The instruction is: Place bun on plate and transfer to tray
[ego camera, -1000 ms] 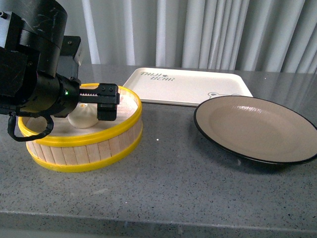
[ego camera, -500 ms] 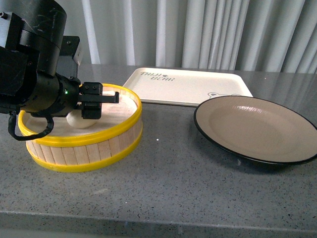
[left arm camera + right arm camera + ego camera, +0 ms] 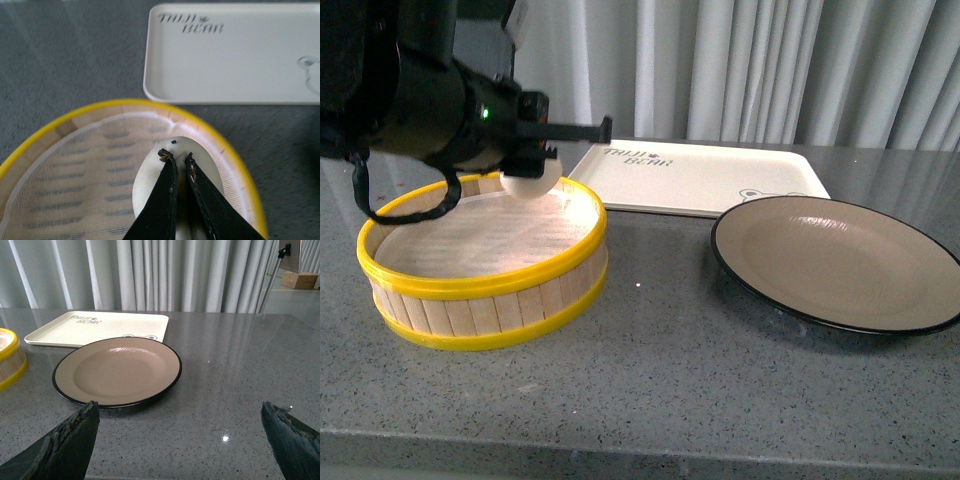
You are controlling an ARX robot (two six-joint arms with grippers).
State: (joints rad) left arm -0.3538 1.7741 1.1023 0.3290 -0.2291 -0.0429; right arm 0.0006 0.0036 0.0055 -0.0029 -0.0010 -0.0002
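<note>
**Bun held over basket; plate and tray waiting**

**Bun** (image 3: 532,180). Off the desk (image 3: 650,390), hanging in the air over the far rim of the basket (image 3: 480,287), on the side nearest the tray. It touches neither the mesh floor nor the rim. Judged raised this high so that it can pass over the yellow rim on its way to the plate.

**Left fingers** (image 3: 166,190). Closed on the bun from above, with the tips almost meeting on its top. The pinch is narrow, probably on the pleats. That suits a soft bun, since it avoids squashing the sides, but the hold looks slight and a jolt could shake the bun loose.

**Right fingers** (image 3: 70,440). Spread wide and holding nothing, low over the desk and facing the plate. Judged parked there, ready to take the plate once it is loaded.

**Plate** (image 3: 835,260). Flat on the desk, well to the right of the basket, with nothing on it. Its rim lies just in front of the tray's near edge.

**Tray** (image 3: 700,175). At the back of the desk, behind both the basket and the plate, also bare. Its lettering faces away from the robot.

**Stage.** The bun is picked up but not yet set down. Next it must be carried rightward to the plate and lowered gently.
</note>
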